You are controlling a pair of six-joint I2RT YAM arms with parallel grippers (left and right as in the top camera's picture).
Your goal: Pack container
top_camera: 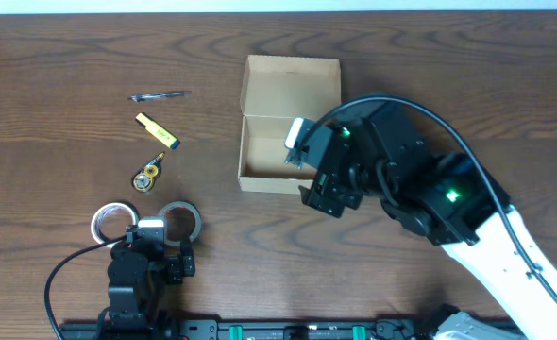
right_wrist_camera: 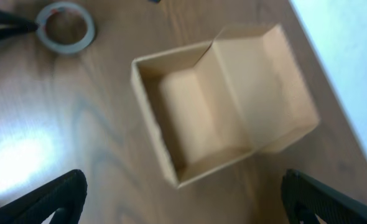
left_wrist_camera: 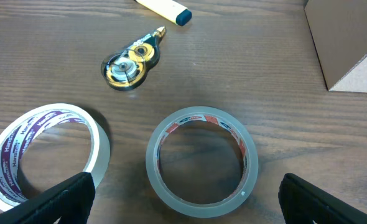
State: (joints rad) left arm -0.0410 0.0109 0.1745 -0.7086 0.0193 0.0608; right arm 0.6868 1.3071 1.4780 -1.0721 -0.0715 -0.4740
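The tan cardboard container [top_camera: 267, 151] stands open at the table's middle, its flap lid [top_camera: 293, 87] folded back. In the right wrist view the container [right_wrist_camera: 149, 115] looks empty. My right gripper [top_camera: 305, 156] hovers open and empty above the container's right side [right_wrist_camera: 183, 202]. My left gripper [top_camera: 152, 234] is open and empty near the front edge, between a white tape roll [top_camera: 113, 222] and a clear tape roll [top_camera: 180, 219]. The left wrist view shows the clear roll [left_wrist_camera: 202, 162] between the fingers [left_wrist_camera: 186, 199] and the white roll [left_wrist_camera: 43, 152] at the left.
A pen [top_camera: 160, 95], a yellow marker [top_camera: 157, 131] and a correction-tape dispenser [top_camera: 148, 175] lie left of the container. The dispenser [left_wrist_camera: 130, 62] and marker [left_wrist_camera: 165, 9] also show in the left wrist view, as does a container corner [left_wrist_camera: 351, 43].
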